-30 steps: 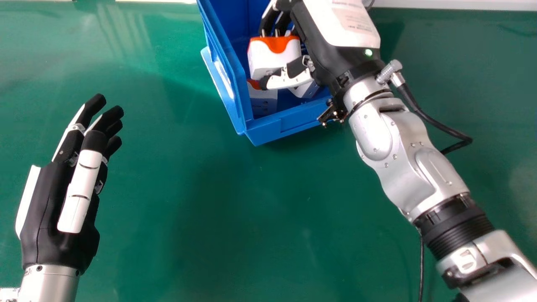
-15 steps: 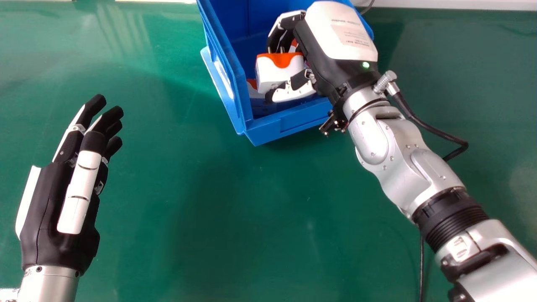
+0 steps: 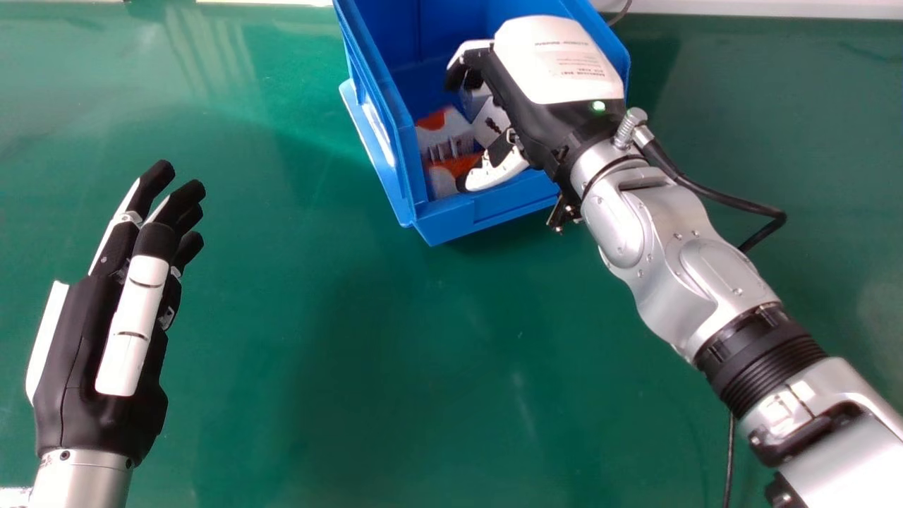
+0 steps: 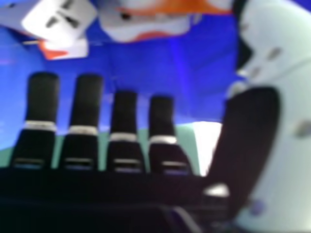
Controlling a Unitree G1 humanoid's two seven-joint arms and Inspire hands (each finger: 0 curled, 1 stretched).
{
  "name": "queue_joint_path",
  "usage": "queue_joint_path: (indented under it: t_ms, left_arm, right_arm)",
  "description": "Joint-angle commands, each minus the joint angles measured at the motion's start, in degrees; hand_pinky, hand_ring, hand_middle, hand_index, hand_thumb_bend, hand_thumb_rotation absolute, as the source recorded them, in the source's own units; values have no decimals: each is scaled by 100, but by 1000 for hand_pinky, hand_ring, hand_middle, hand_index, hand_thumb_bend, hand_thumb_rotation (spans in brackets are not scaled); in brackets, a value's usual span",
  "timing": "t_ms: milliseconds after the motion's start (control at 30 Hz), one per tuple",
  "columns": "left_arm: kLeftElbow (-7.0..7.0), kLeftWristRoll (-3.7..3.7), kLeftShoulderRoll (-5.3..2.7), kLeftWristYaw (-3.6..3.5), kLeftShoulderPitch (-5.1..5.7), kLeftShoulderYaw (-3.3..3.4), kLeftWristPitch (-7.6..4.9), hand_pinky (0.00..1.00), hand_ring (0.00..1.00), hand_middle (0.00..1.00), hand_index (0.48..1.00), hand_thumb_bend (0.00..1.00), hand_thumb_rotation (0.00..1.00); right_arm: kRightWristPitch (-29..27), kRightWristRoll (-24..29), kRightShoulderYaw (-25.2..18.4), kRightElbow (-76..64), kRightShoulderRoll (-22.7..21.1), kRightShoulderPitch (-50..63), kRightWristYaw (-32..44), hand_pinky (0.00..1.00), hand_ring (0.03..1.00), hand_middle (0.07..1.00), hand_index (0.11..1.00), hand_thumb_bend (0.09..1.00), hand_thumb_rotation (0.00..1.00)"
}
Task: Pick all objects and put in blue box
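My right hand (image 3: 557, 67) is over the blue box (image 3: 444, 222) in the head view, its fingers relaxed and nothing held between them and the thumb. White and orange plug adapters (image 3: 451, 130) lie inside the box, partly hidden by that hand. In the right hand view, my right hand (image 4: 87, 107) has its fingers extended, with a white adapter (image 4: 60, 22) and an orange-and-white one (image 4: 146, 24) beyond them, apart from the fingertips. My left hand (image 3: 77, 353) rests at the left of the head view, fingers nearly straight, holding nothing.
The green table (image 3: 353, 339) surrounds the box. A black cable (image 3: 734, 204) loops beside the right forearm. A white edge (image 3: 762, 8) runs along the table's far side.
The orange-and-white adapter has left my right hand and now lies with the others in the box. The right hand has opened and shifted slightly nearer. The left hand has stayed put.
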Motion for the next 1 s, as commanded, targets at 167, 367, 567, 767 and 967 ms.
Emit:
queue_joint_path:
  t_ms: [167, 367, 567, 767, 967]
  left_arm:
    - [-23, -2, 20, -12, -5, 58, -163, 955, 944, 903, 924, 658, 761]
    - [-83, 10, -27, 70, 4, 38, -123, 952, 938, 899, 920, 662, 749]
    - [-42, -42, -3, 10, -13, 51, -169, 948, 935, 895, 919, 657, 748]
    - [4, -24, 11, -16, -33, 68, -202, 952, 938, 898, 920, 647, 750]
    - [14, -58, 3, -39, -11, 50, -192, 956, 941, 900, 919, 640, 751]
  right_arm:
    - [94, -78, 62, -96, -58, -192, -44, 975, 988, 990, 989, 969, 294]
    - [109, -62, 70, -87, -51, -198, -119, 969, 995, 996, 996, 968, 297]
    - [133, -66, 77, -79, -37, -212, -135, 962, 999, 1000, 1000, 956, 287]
    - [169, -34, 62, -124, -35, -204, -59, 952, 1000, 1000, 1000, 953, 281]
    - [177, -116, 115, -419, -147, -89, 4, 933, 1000, 1000, 1000, 946, 272]
